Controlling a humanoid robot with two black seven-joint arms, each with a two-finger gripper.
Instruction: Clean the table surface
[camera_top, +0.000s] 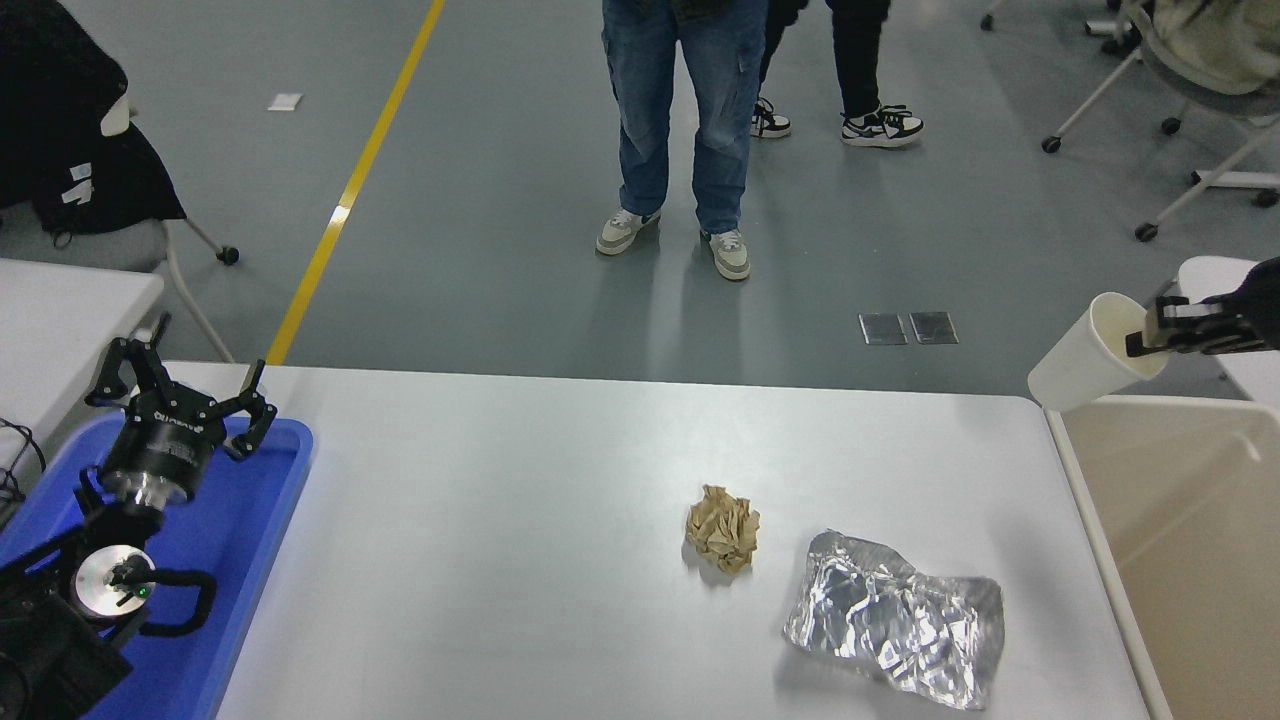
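Two black arms frame the scene. At far left, a smaller white table (60, 300) shows at the edge, with a chair draped in dark clothing (70, 130) behind it. The left gripper (180, 395) is parked at the lower left over a blue plastic tray (270, 500), its fingers (255, 410) spread wide apart and holding nothing. The tray lies against the left end of the table surface (500, 520), the broad white top that spans the middle of the view. A yellow floor line (350, 190) runs diagonally across the grey floor beyond it. On the table surface, right of centre, sits a crumpled ball of brown paper (723, 528); near it, further right and closer to the camera, lies a crumpled sheet of silver foil (895, 618). The two are apart, not touching. On the far side of the table stands a person in blue jeans (680, 120), with a second person's dark trousers and sneakers (870, 90) just behind. Two metal floor plates (908, 328) lie right of them. At the right edge, the right gripper (1150, 330) is closed on the rim of a white paper cup (1085, 355), one finger inside the mouth; the cup is tilted, lifted clear of the table and hanging over the far corner of a beige bin (1180, 520) that stands just beside the table's right end. Wheeled chairs (1190, 120) occupy the upper right.
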